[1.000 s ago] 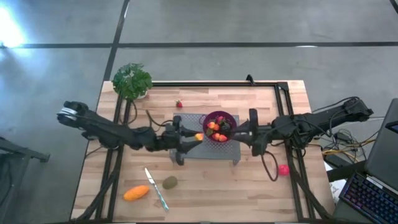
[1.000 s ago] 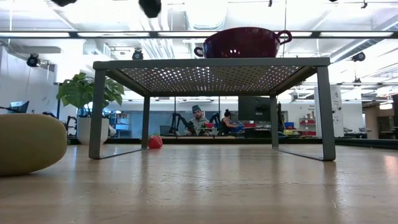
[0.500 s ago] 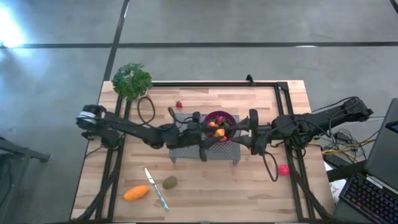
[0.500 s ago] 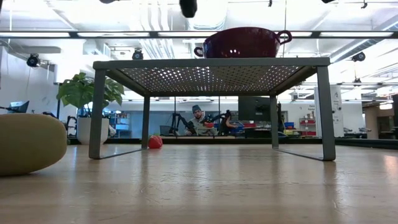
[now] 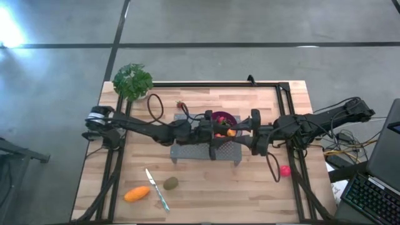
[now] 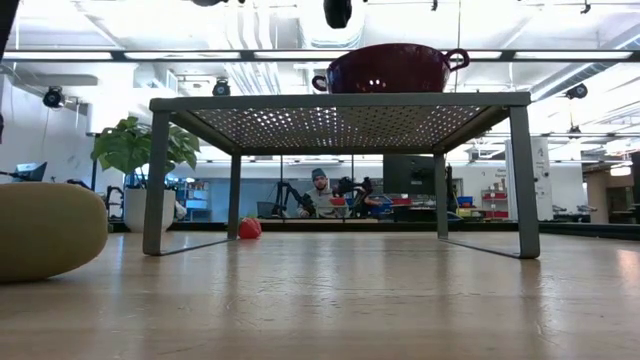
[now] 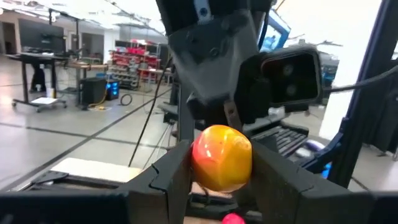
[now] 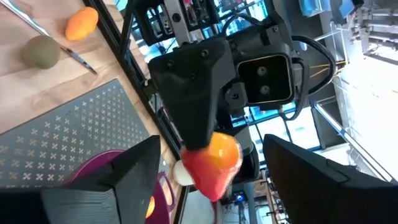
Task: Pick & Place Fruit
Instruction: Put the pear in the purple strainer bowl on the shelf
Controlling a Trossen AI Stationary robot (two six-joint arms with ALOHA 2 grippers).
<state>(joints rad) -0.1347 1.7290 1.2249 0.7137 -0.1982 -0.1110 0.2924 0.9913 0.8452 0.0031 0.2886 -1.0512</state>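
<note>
My left gripper [image 5: 229,132] reaches in from the table's left, over the purple bowl [image 5: 220,119] on the grey perforated rack [image 5: 187,152], and is shut on a small round red-and-yellow fruit [image 7: 222,157]. My right gripper [image 5: 247,134] faces it from the right, open, its fingers apart on either side of the fruit [image 8: 214,163] without touching it. The bowl holds more small fruit. A strawberry [image 5: 180,105], a brown-green oval [image 5: 170,183], an elongated orange fruit [image 5: 136,194] and a pink-red ball [image 5: 285,170] lie on the table. My left gripper pinches the red-and-yellow fruit by its two sides [image 7: 198,163] between the two fingers [image 7: 171,171]. The fingers come level from the table's left. The fruit is lifted clear, above the bowl's right rim.
A light-handled knife [image 5: 157,190] lies between the orange fruit and the oval one. A potted plant [image 5: 132,81] stands at the far left corner. Black rails run along the table's sides. A laptop [image 5: 372,194] sits off the right edge. People sit in the room beyond [image 6: 322,192].
My left gripper has moved toward the table's right, carrying the fruit from left of the bowl across it to its right side, close to my right gripper. It stayed shut on the fruit.
</note>
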